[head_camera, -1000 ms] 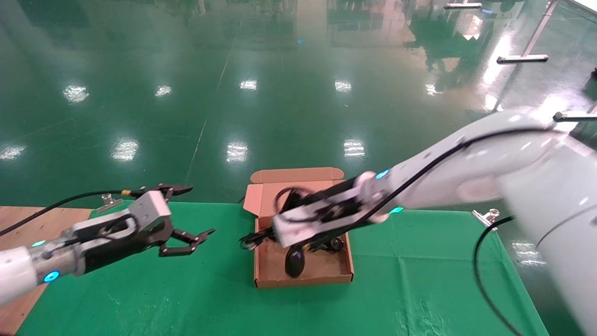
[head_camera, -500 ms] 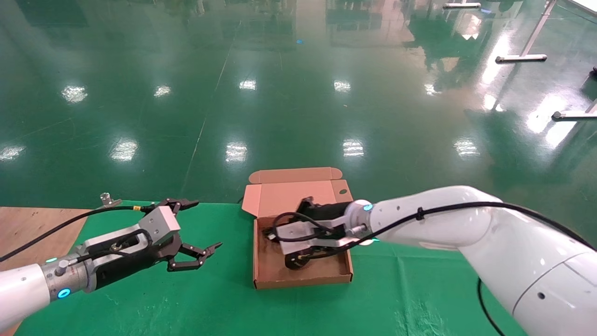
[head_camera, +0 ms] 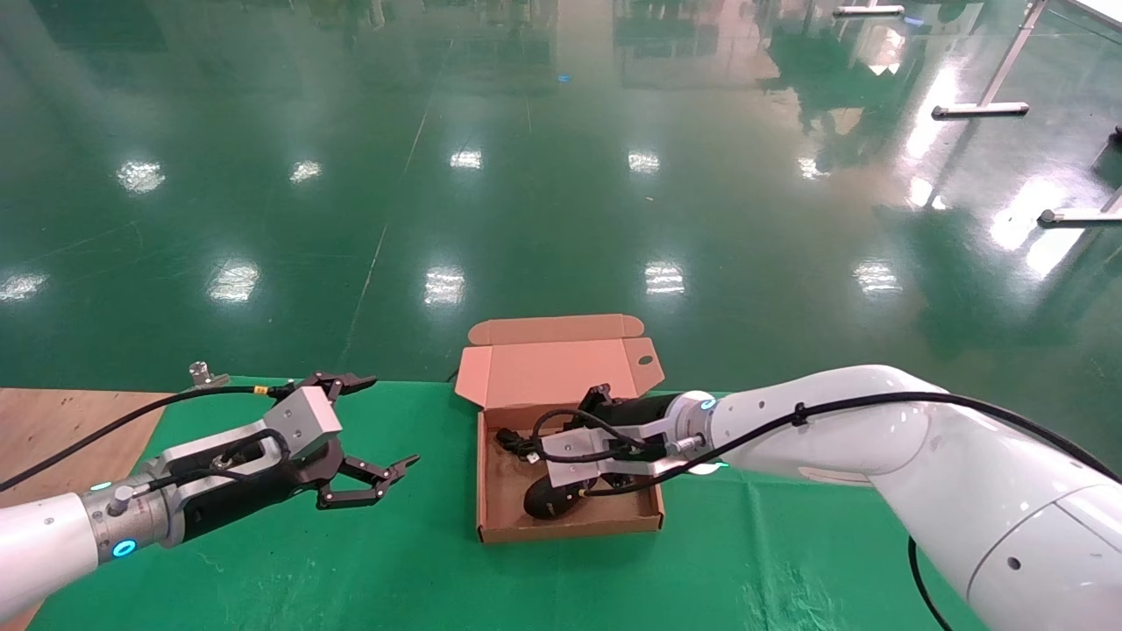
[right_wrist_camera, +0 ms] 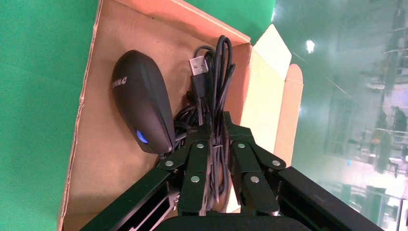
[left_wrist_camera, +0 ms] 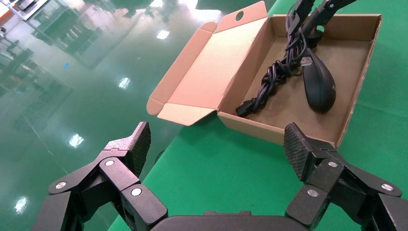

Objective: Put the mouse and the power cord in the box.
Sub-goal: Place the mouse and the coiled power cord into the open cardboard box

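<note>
The brown cardboard box (head_camera: 570,528) lies open mid-table, its lid (head_camera: 552,370) folded back over the far edge. The black mouse (head_camera: 548,498) rests inside near the front wall. My right gripper (head_camera: 550,445) reaches low into the box, shut on the mouse's coiled black USB cable (head_camera: 517,441), whose loose end touches the box floor. In the right wrist view the mouse's USB cable runs between the shut fingers (right_wrist_camera: 195,159), beside the mouse (right_wrist_camera: 143,101). My left gripper (head_camera: 386,421) hovers open and empty to the left of the box (left_wrist_camera: 358,82), over the cloth.
A green cloth (head_camera: 351,561) covers the table. Bare wood (head_camera: 53,421) shows at the far left, with a metal clip (head_camera: 203,375) on the back edge. Beyond the table lies glossy green floor (head_camera: 561,175).
My right arm has come down and drawn back, lowering the mouse by its cable from above the box to its floor. The mouse now lies more tilted. My left gripper edged slightly right.
</note>
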